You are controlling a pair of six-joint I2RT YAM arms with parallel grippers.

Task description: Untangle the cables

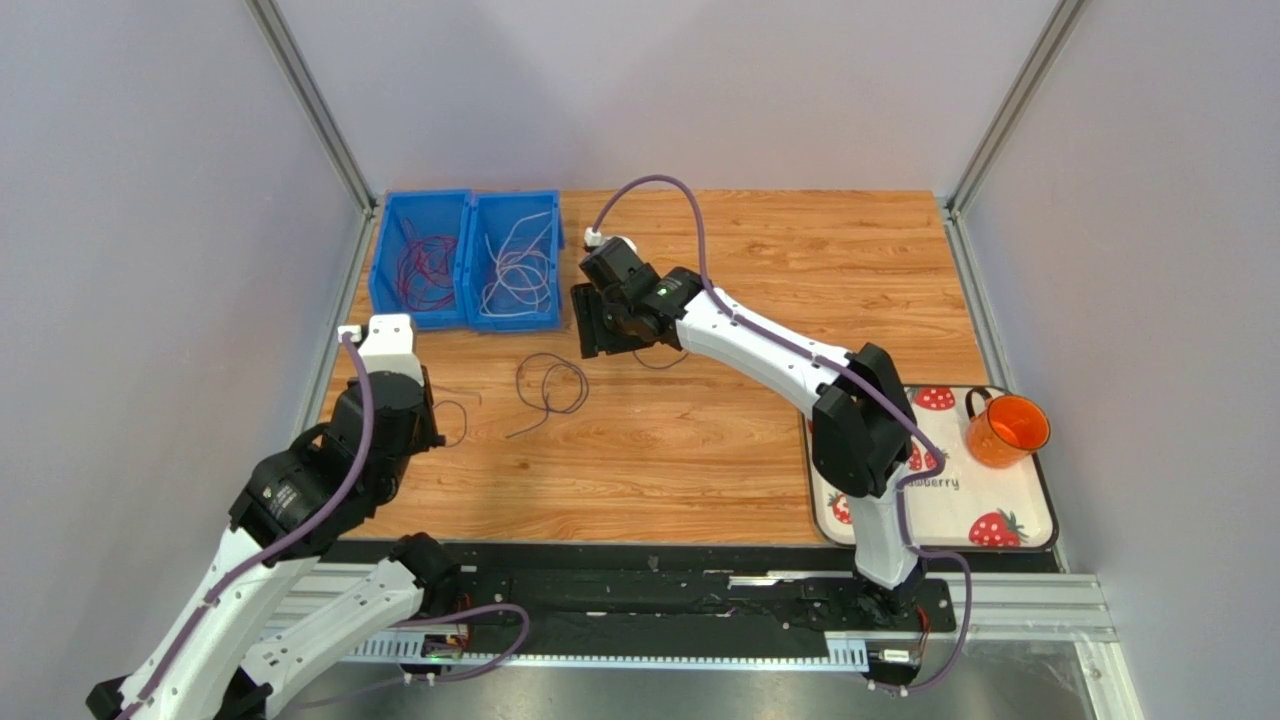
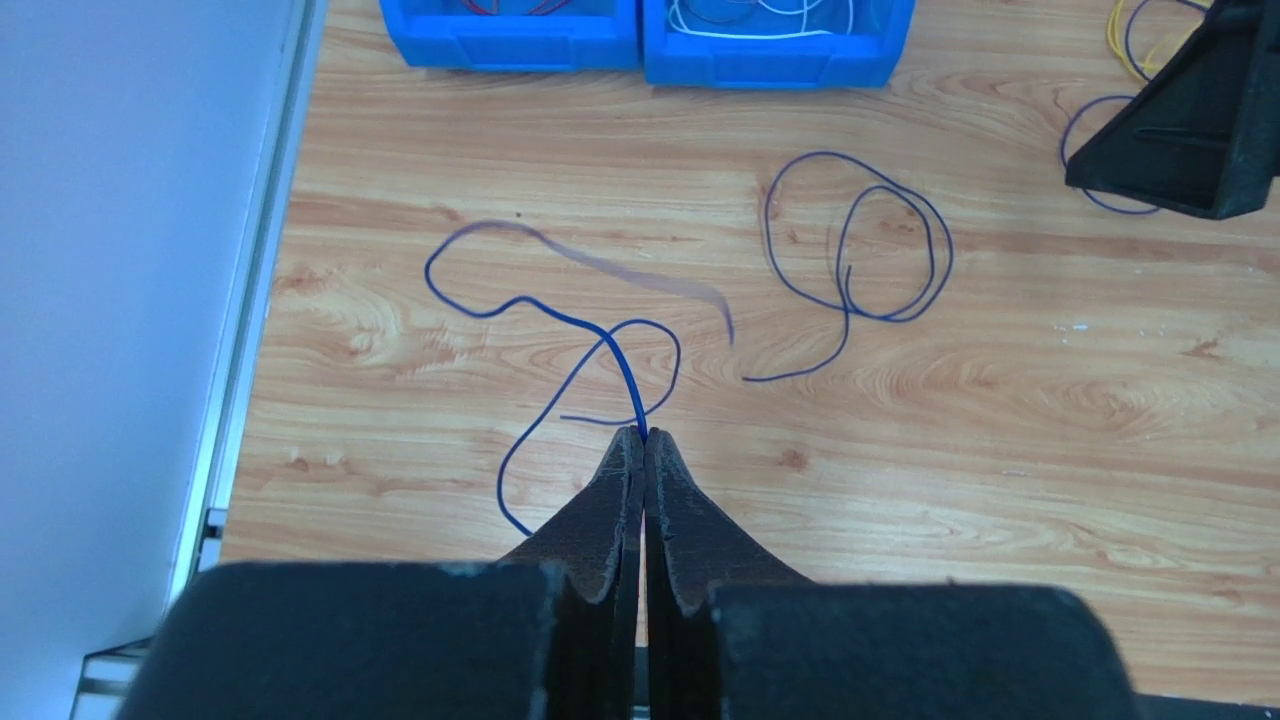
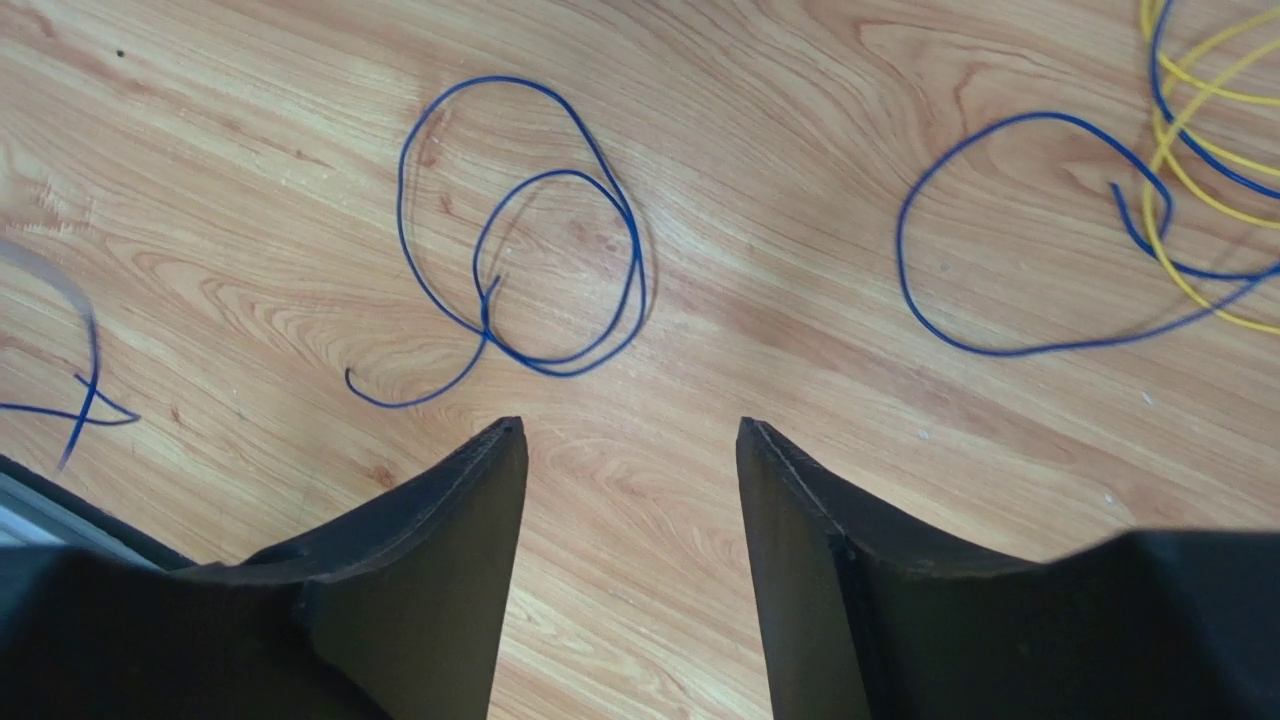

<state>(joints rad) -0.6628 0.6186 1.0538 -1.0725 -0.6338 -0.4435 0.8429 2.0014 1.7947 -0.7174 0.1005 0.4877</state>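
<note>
A thin blue cable [image 2: 616, 368] snakes over the wooden table, and my left gripper [image 2: 643, 438] is shut on it at the fingertips. A second blue cable [image 2: 849, 293] lies coiled in loose loops to its right; it also shows as the coil [image 3: 489, 308] and the coil [image 1: 549, 383]. My right gripper [image 3: 631, 428] hangs open over bare wood just short of that coil, nothing between its fingers. Another blue loop [image 3: 902, 240] lies to its right, crossing several yellow cables [image 3: 1151, 210]. In the top view the right gripper [image 1: 594, 323] is beside the bins.
Two blue bins stand at the back left: one [image 1: 425, 258] holds red and purple cables, the other [image 1: 519, 258] white ones. A strawberry-print tray [image 1: 939, 503] with an orange cup [image 1: 1007, 431] sits at the right edge. Metal frame posts flank the table.
</note>
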